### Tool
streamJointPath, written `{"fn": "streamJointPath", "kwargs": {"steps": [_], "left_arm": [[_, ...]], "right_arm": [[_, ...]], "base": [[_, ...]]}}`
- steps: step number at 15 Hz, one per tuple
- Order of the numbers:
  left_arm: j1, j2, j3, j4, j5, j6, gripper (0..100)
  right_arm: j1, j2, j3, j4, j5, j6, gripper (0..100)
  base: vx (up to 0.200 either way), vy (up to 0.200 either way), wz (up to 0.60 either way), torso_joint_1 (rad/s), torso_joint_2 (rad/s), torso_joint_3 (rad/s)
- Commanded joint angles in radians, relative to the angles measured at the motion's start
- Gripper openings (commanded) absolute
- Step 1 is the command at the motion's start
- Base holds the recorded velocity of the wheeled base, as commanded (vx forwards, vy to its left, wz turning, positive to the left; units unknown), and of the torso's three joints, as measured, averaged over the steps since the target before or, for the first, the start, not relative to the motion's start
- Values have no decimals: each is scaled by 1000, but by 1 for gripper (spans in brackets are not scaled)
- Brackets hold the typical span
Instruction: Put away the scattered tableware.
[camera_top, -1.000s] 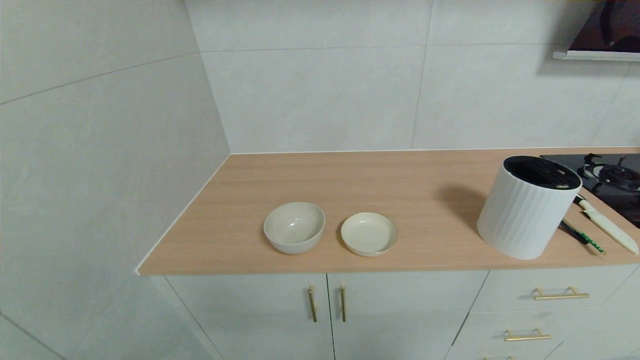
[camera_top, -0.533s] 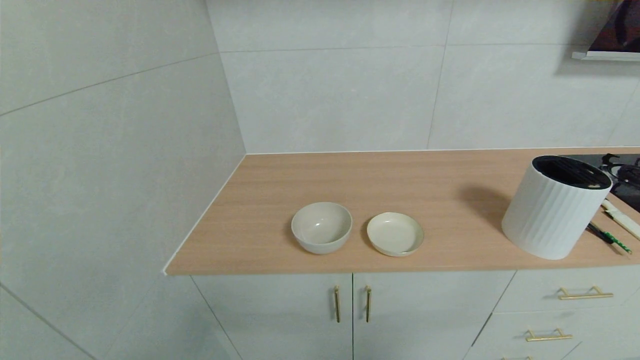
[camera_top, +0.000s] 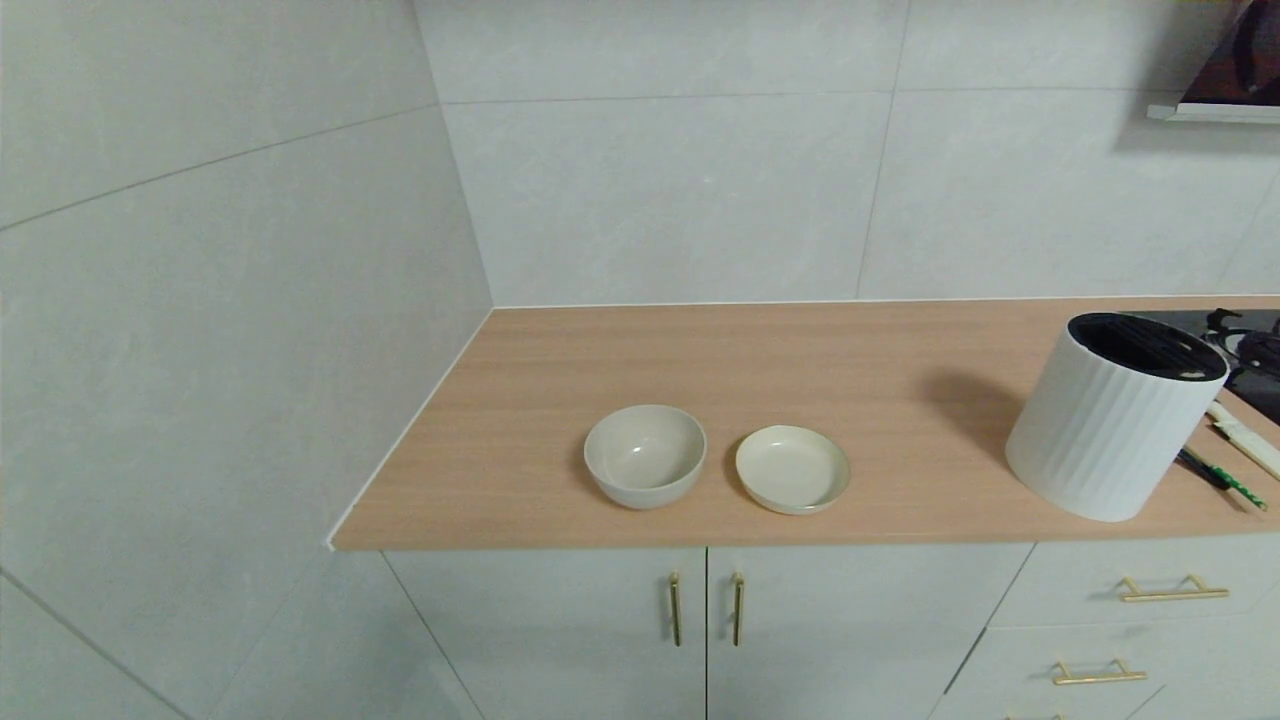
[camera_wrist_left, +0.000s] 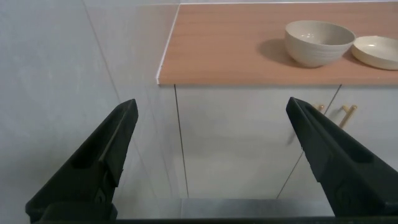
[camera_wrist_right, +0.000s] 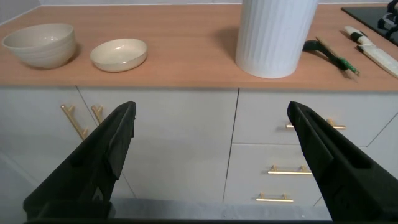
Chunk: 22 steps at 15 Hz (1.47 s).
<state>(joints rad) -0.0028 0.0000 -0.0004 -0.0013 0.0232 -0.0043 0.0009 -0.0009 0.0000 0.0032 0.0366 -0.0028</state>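
A cream bowl (camera_top: 645, 468) and a shallow cream dish (camera_top: 792, 468) sit side by side near the front edge of the wooden counter (camera_top: 760, 360). To the right stands a white ribbed utensil holder (camera_top: 1115, 430); beside it lie green-tipped chopsticks (camera_top: 1222, 480) and a white-handled knife (camera_top: 1245, 438). My left gripper (camera_wrist_left: 210, 106) is open, low in front of the cabinet, with the bowl (camera_wrist_left: 319, 42) and dish (camera_wrist_left: 376, 51) above it. My right gripper (camera_wrist_right: 211, 107) is also open below counter height, facing the bowl (camera_wrist_right: 40, 45), dish (camera_wrist_right: 119, 54), holder (camera_wrist_right: 273, 34), chopsticks (camera_wrist_right: 333, 55) and knife (camera_wrist_right: 373, 51).
A tiled wall bounds the counter at the left and back. A black gas hob (camera_top: 1250, 345) lies at the far right. Below the counter are cabinet doors with gold handles (camera_top: 705, 608) and drawers (camera_top: 1160, 588).
The head camera turned left, so the whole scene shifted right in the picture, then settled. Nothing on the counter moved.
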Motion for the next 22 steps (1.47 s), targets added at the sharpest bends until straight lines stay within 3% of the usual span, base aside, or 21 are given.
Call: {"fn": "streamJointPath", "kwargs": {"steps": [1,6,22], "left_arm": [[0,0,0,0,0,0,100],[0,0,0,0,1,0,100],[0,0,0,0,1,0,100]], "right_arm": [[-1,1,0,0,0,0,100],[-1,1,0,0,0,0,100],[-1,1,-2,0,0,0,100]], "base": [[0,0,0,0,0,0],[0,0,0,-38,76,46],[0,0,0,-231,522,286]]}}
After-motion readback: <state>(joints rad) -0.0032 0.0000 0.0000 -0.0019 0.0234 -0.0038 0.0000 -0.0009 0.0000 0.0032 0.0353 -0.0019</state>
